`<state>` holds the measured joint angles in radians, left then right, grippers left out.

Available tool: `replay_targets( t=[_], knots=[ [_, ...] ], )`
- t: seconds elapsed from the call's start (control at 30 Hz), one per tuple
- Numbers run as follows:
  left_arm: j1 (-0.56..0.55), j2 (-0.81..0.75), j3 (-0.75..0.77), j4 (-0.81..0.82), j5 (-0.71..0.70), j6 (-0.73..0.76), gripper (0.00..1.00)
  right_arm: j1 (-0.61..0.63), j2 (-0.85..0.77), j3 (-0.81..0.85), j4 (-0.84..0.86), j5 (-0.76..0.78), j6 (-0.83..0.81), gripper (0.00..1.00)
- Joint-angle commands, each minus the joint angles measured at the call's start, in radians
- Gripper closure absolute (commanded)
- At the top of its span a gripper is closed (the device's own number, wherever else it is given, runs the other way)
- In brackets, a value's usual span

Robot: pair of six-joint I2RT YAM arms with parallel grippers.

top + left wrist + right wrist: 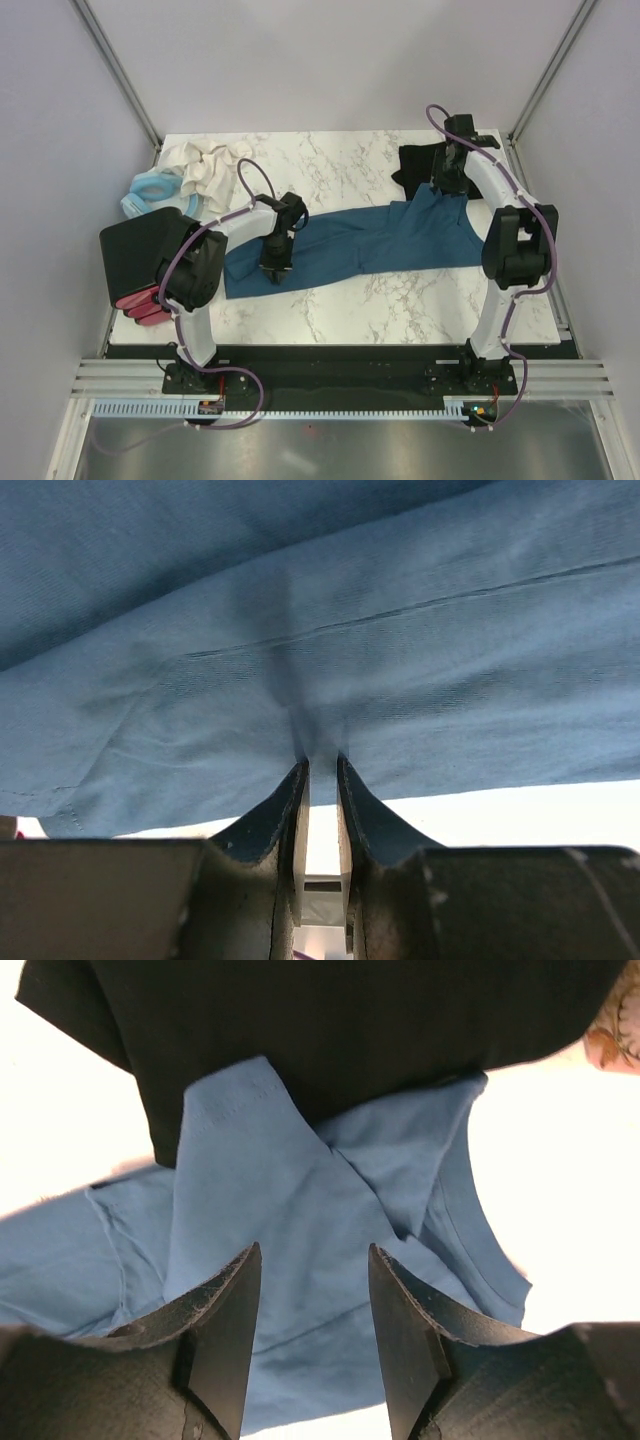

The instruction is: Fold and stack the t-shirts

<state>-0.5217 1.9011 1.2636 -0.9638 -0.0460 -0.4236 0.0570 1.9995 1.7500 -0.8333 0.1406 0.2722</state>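
Observation:
The teal-blue t-shirt lies stretched in a long band across the marble table. My left gripper is slightly open just above its cloth near the left end. In the left wrist view the blue fabric lies beneath the slightly parted tips of that gripper. The black t-shirt lies bunched at the back right, and the blue shirt's right end overlaps it. My right gripper hovers open over that end. In the right wrist view its jaws stand apart above the blue cloth, with the black shirt beyond.
A crumpled white cloth and a pale blue ring-shaped item lie at the back left. A black box with red pieces under it sits at the table's left edge. Pale walls enclose the table on three sides.

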Motion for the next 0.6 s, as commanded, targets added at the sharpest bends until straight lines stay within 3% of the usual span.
replay_targets(
  t=[0.0, 0.07, 0.3, 0.43, 0.5, 0.57],
  knots=[
    [-0.004, -0.002, 0.000, -0.019, -0.054, 0.026, 0.76, 0.006, -0.085, 0.016, -0.075, 0.036, 0.005, 0.45],
    [-0.004, 0.013, -0.004, -0.033, -0.080, 0.019, 0.76, 0.012, -0.145, -0.019, -0.095, -0.005, 0.028, 0.46],
    [-0.004, 0.015, -0.044, -0.052, -0.129, -0.018, 0.75, 0.063, -0.312, -0.462, 0.017, -0.039, 0.119, 0.50],
    [-0.001, 0.004, -0.059, -0.055, -0.129, -0.024, 0.75, 0.066, -0.271, -0.527, 0.030, -0.038, 0.140, 0.61],
    [-0.001, -0.002, -0.055, -0.064, -0.129, -0.026, 0.76, 0.070, -0.233, -0.518, 0.008, -0.029, 0.142, 0.72],
    [-0.001, -0.004, -0.047, -0.070, -0.140, -0.026, 0.76, 0.073, -0.209, -0.503, -0.015, -0.003, 0.154, 0.73]
  ],
)
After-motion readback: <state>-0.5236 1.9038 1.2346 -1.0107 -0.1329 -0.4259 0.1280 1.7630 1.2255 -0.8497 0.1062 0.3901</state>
